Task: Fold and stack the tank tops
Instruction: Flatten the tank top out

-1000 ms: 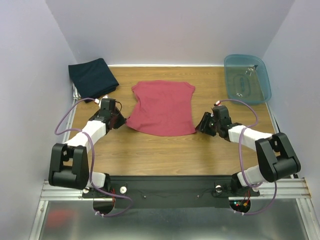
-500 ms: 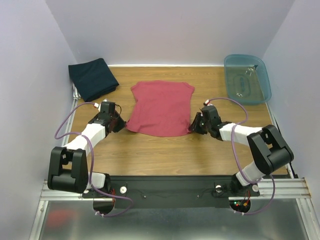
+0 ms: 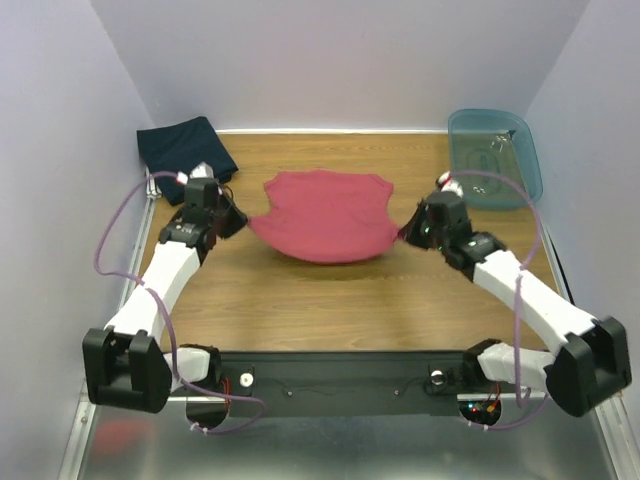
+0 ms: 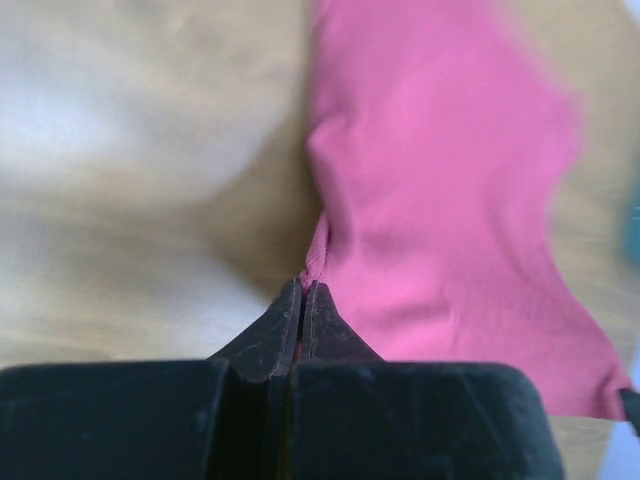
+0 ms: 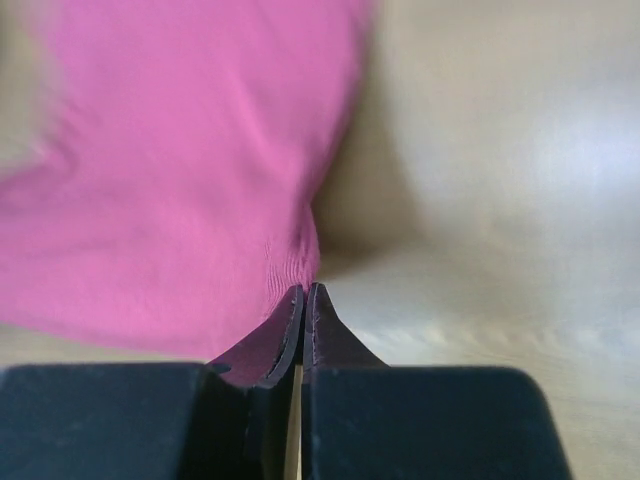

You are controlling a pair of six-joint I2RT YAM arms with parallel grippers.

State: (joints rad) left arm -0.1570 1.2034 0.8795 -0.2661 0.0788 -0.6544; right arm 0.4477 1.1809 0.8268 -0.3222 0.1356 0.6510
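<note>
The dark red tank top point(image 3: 322, 216) hangs between my two grippers above the middle of the table, its near hem sagging in a curve. My left gripper point(image 3: 240, 219) is shut on the top's left corner; in the left wrist view the jaws point(image 4: 303, 290) pinch the cloth point(image 4: 440, 200). On the other side, my right gripper point(image 3: 405, 232) is shut on the right corner, and the right wrist view shows its tips point(image 5: 303, 292) closed on the red cloth point(image 5: 170, 180). The navy tank top point(image 3: 184, 150) lies folded at the back left corner.
A translucent blue plastic tub point(image 3: 494, 156) stands at the back right. Purple cables loop off both arms. White walls close in the wooden table point(image 3: 330, 300) on three sides.
The right gripper has moved in and closed on the red top's right corner. Both arms have then risen and moved toward the back, lifting the near hem off the table.
</note>
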